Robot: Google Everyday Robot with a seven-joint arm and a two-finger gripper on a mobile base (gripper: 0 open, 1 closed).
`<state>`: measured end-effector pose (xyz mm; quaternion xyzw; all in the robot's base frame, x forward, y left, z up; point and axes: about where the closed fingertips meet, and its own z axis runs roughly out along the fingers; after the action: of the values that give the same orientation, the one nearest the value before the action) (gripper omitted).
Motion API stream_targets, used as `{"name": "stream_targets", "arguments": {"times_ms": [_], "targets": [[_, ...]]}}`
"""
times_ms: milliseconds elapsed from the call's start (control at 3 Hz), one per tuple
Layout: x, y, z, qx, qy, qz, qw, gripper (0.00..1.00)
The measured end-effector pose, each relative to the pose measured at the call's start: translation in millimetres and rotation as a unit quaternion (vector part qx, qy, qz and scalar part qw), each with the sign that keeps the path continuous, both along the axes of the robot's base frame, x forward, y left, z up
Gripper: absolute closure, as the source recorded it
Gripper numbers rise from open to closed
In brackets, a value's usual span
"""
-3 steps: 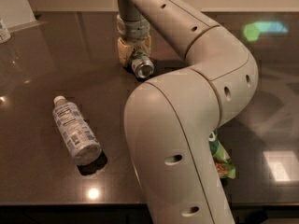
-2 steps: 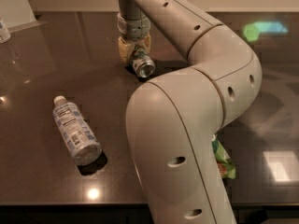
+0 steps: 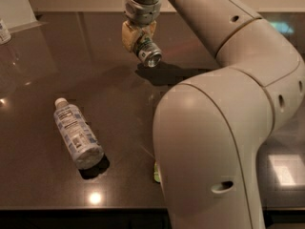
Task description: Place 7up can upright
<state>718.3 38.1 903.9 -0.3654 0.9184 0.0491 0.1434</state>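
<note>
The 7up can [image 3: 148, 54] is held in my gripper [image 3: 139, 38] at the far middle of the dark table [image 3: 47, 185]. The can is tilted, with its shiny silver end facing the camera and down to the right. It hangs above the table, and its shadow lies on the surface just below. The gripper's tan fingers [image 3: 127, 34] are shut around the can's upper part. Only a little of the can's green and white side shows.
A clear plastic bottle with a white cap [image 3: 77, 135] lies on its side at the front left. My arm's large white elbow [image 3: 209, 142] fills the right foreground and hides a green item [image 3: 156, 173] at its edge. A white object [image 3: 16, 6] stands at the far left.
The gripper has lifted the can off the table; before, the can lay on the surface under the gripper. The bottle has not moved.
</note>
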Motion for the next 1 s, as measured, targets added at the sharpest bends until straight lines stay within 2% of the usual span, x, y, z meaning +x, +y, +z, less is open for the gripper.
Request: {"name": "stream_targets", "arguments": {"times_ms": [333,667,1000], "targets": [[-10,1,26,0.059,-0.048,0.070,0.9947,1.00],[-21,2,40,0.128,-0.099,0.132,0.9780,1.00],[-29,-3,47,0.197,-0.152,0.168,0.9538,1.00]]}}
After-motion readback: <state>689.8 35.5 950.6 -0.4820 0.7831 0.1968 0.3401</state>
